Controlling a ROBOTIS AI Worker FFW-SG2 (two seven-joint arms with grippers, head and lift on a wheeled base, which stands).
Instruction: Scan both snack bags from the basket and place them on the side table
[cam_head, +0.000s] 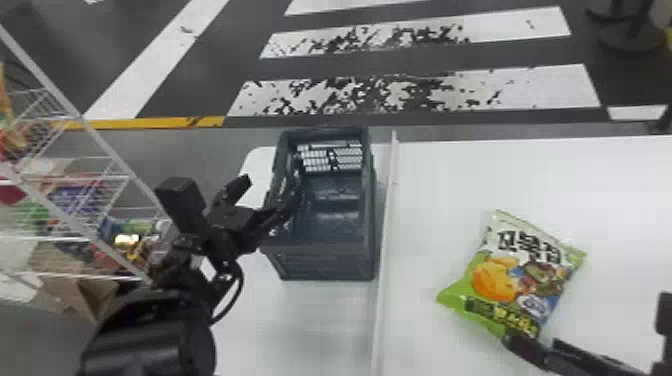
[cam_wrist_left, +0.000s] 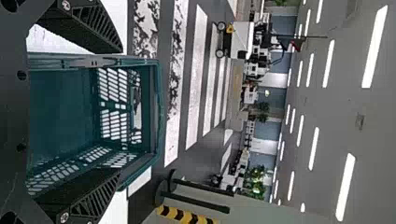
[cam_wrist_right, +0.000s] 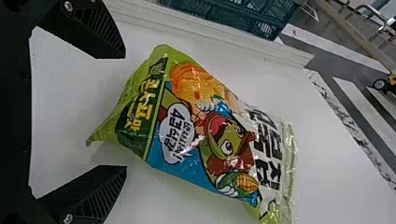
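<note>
A dark blue-green basket (cam_head: 325, 260) sat on a white counter (cam_head: 300, 320). To its right, on the surface beyond a raised white edge (cam_head: 386, 225), a green-and-white snack bag (cam_head: 520, 280) lay face up. The left tool (cam_head: 272, 190) was at the basket's left wall, fingers apart. The right tool (cam_head: 532, 343), also spread, was right of the basket, by the bag's green end.

From above, the head view looked forward and down on the basket (cam_head: 325, 260). The left wrist view looked into it, up close, and outward beyond. The right wrist view, near the snack bag (cam_wrist_right: 210, 140) right of the basket, caught its side farther off. All three shared the basket and striped floor (cam_head: 540, 95) beyond.
</note>
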